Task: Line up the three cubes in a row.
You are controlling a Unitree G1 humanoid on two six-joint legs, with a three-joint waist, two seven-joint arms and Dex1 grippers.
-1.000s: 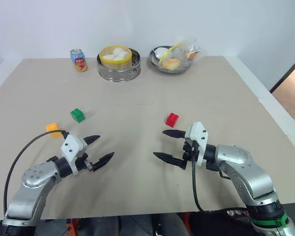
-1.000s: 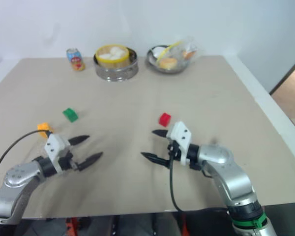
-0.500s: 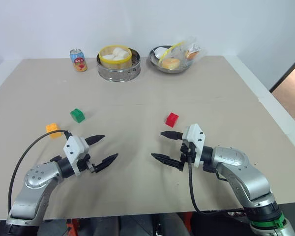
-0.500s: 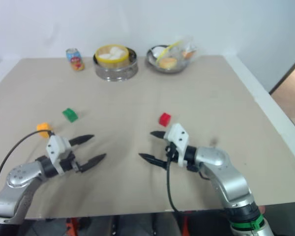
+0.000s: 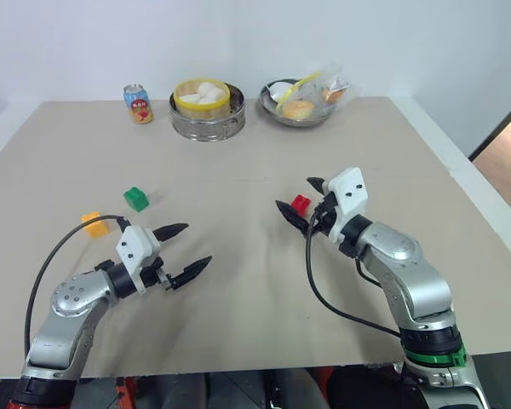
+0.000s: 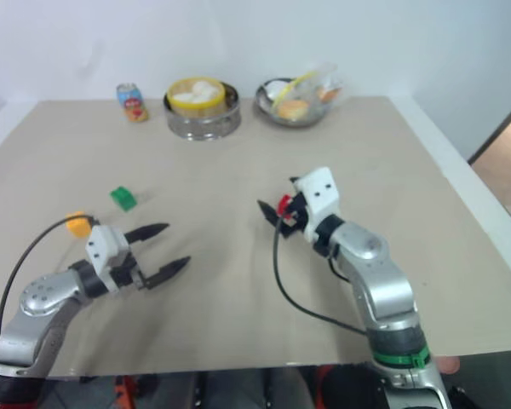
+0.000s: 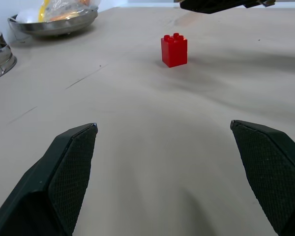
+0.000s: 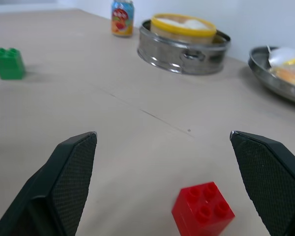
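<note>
A red cube (image 5: 301, 204) sits on the tan table right of centre. My right gripper (image 5: 295, 194) is open, and its two black fingers reach to either side of the cube without touching it. In the right wrist view the red cube (image 8: 203, 210) lies low between the spread fingers. The green cube (image 5: 136, 198) and the yellow-orange cube (image 5: 94, 223) sit apart on the left. My left gripper (image 5: 197, 243) stands open and empty, right of those two cubes, pointing across the table at the red cube (image 7: 174, 49).
At the far edge stand a small drink can (image 5: 138, 103), a metal steamer (image 5: 206, 109) with white buns, and a metal bowl (image 5: 298, 102) of food. The table's right edge (image 5: 460, 183) runs close to my right arm.
My right gripper has moved forward and swung clockwise, so its open fingers now flank the red cube. The left gripper has crept slightly forward. No cube has moved.
</note>
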